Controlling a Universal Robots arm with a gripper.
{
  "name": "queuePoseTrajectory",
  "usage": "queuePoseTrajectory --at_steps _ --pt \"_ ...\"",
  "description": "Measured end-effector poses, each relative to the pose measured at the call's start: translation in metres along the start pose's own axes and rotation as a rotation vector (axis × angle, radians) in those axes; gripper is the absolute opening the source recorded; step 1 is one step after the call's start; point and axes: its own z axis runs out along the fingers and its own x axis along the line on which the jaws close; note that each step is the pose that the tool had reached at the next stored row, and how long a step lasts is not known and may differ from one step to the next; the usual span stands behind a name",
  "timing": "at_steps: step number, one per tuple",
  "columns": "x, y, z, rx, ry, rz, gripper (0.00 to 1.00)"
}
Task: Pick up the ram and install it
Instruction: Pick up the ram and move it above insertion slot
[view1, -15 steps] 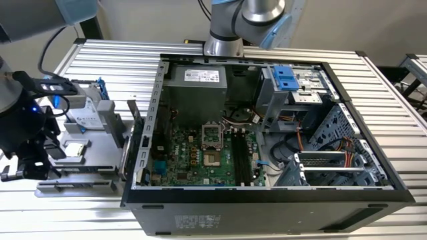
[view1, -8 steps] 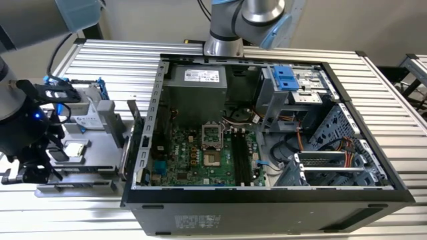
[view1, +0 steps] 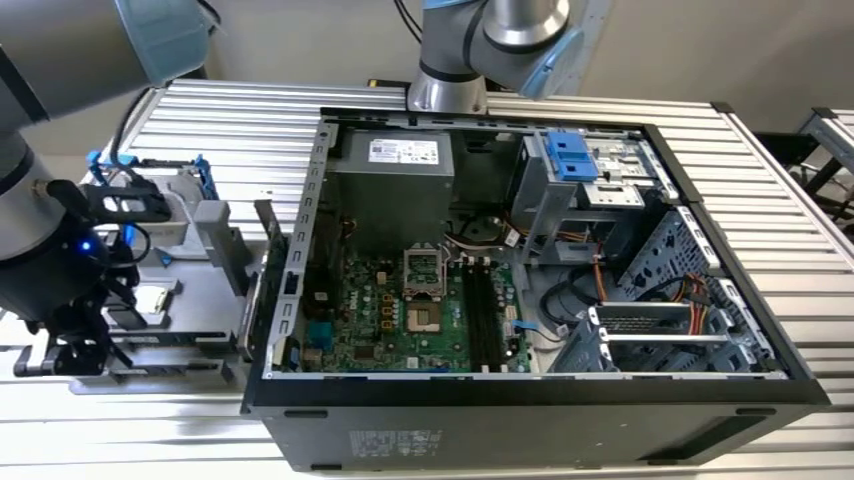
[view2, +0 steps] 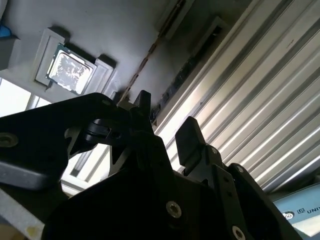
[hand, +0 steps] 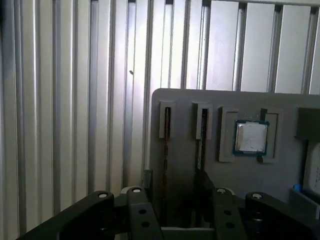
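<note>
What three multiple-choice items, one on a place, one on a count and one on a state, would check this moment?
1. Where does the square silver chip lie?
A. in the motherboard's socket
B. in a recess of the grey tray
C. on the bare slatted table

2. How many narrow slots does the tray have beside the chip in the first wrist view?
A. two
B. five
C. none

3. How is the hand?
A. shut on the chip
B. shut on a blue stick
C. open, holding nothing

Answers:
1 B: the tray's raised frame surrounds the chip.
2 A: two slots stand side by side next to the chip's recess.
3 C: in the second wrist view its fingers stand apart with nothing between them.
</note>
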Motion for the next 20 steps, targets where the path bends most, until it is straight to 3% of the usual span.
queuePoseTrajectory --at_steps 20 --pt "0.0005 -0.0017 0.0313 0.0002 -0.0003 0.003 1.0"
